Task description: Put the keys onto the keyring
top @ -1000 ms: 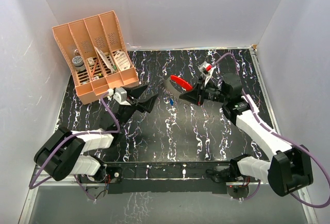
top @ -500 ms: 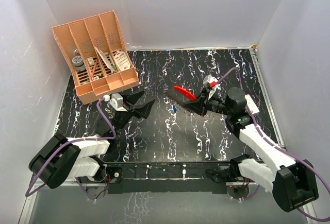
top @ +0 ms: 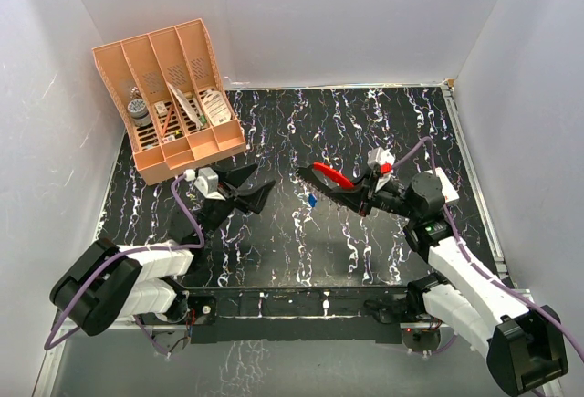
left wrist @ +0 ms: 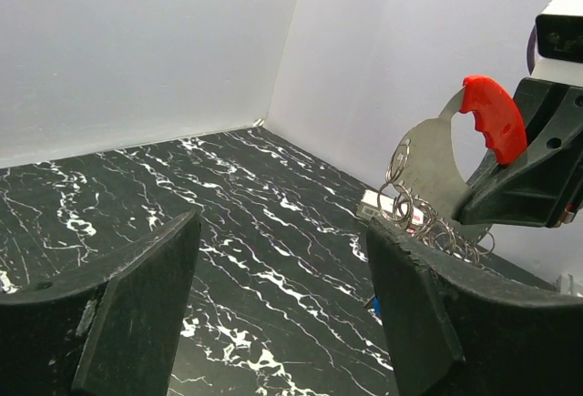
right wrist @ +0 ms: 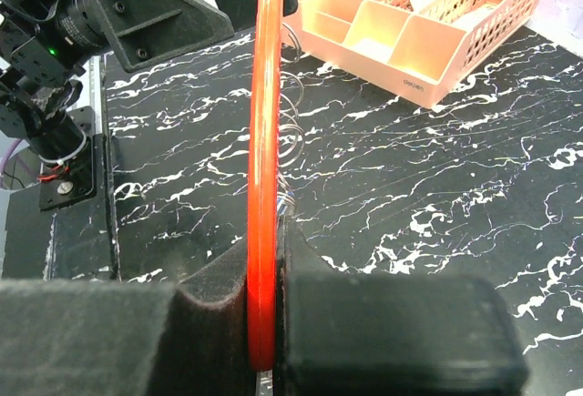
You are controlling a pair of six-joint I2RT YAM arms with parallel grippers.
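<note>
My right gripper [top: 349, 191] is shut on the keyring [top: 330, 176], a red-and-silver loop held above the table's middle. In the right wrist view the keyring [right wrist: 267, 141] stands edge-on, clamped in the shut gripper [right wrist: 269, 323]. In the left wrist view the keyring [left wrist: 492, 118] sits at upper right with a chain of small wire rings [left wrist: 428, 218] dangling from it. The blue-headed key [top: 311, 200] sits just under that chain; whether it hangs or rests on the table I cannot tell. The key [left wrist: 373, 305] peeks past my left gripper's right-hand finger. My left gripper [top: 265, 180] is open and empty, pointing at the keyring from the left.
An orange divided organizer [top: 173, 96] holding small items stands at the back left and shows in the right wrist view [right wrist: 428, 23]. White walls enclose the black marbled table [top: 292, 251] on three sides. A small white-and-red item [left wrist: 387, 205] lies on the table behind the chain.
The right arm has carried the keyring toward the near edge and slightly right, with the blue key moving along under it. The left gripper drew back a little and stays open.
</note>
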